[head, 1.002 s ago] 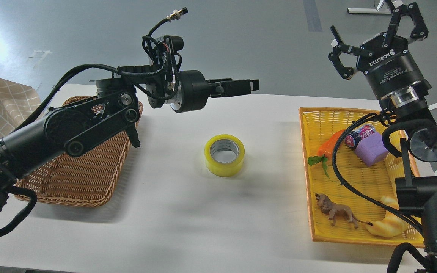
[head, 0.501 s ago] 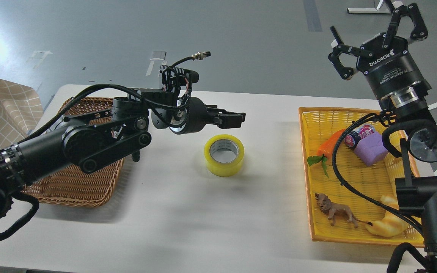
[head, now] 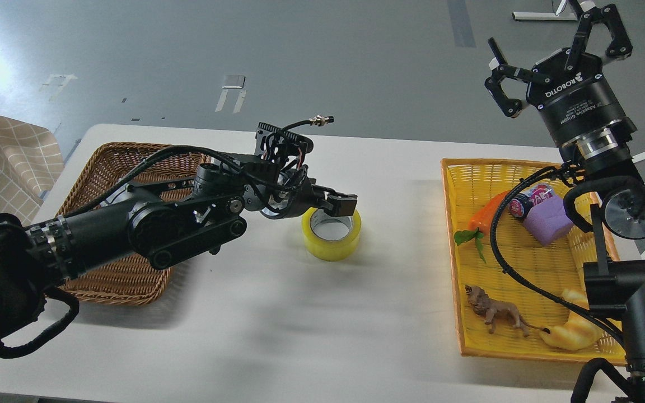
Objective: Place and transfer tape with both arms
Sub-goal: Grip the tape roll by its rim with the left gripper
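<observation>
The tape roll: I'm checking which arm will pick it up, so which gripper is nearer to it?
Left. The left gripper sits at the tape's far rim; the right gripper is raised high above the yellow basket.

arms (head: pixel 149 235): black, jointed | black cables | white "ROBOTIQ" lettering

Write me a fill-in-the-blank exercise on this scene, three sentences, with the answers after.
1. The tape lies on the white ____ between the two baskets.
2. The ____ gripper reaches over the tape's rim.
3. The toy lion lies in the ____ basket, not the brown wicker basket.

Answers: table; left; yellow
</observation>
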`<state>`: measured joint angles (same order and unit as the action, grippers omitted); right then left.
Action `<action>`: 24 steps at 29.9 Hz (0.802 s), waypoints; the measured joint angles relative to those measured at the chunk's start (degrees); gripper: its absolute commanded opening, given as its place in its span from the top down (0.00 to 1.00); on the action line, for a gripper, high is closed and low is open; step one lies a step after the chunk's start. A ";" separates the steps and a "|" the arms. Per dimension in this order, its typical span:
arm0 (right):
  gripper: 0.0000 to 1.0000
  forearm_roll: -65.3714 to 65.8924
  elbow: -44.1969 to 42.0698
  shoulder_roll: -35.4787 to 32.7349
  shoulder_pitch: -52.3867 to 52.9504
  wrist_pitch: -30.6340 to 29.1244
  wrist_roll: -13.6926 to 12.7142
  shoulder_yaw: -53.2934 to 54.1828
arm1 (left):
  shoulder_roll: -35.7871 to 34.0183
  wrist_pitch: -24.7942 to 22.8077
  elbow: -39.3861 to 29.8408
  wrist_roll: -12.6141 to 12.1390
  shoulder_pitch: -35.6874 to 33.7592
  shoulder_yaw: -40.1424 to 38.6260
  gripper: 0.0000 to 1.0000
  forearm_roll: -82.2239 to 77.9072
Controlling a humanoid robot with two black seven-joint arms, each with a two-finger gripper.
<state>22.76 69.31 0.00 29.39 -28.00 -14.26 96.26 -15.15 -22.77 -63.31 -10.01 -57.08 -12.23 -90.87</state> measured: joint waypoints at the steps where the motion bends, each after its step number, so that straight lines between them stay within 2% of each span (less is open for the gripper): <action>1: 0.02 0.00 0.01 0.00 -0.02 0.00 0.01 0.00 | 0.46 0.00 0.45 -0.01 -0.20 0.41 0.02 0.00; 15: 0.02 0.00 0.04 0.00 0.04 0.00 0.02 -0.01 | 4.25 -0.08 5.99 -0.02 -0.50 4.09 0.03 -0.02; 24: 0.02 0.00 0.04 0.00 0.05 0.00 0.03 0.01 | 4.66 0.08 7.65 -0.03 -0.77 5.78 0.11 0.16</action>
<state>22.76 69.35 0.00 29.44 -28.00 -14.23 96.26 -10.49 -22.69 -55.66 -10.04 -57.84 -6.45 -90.71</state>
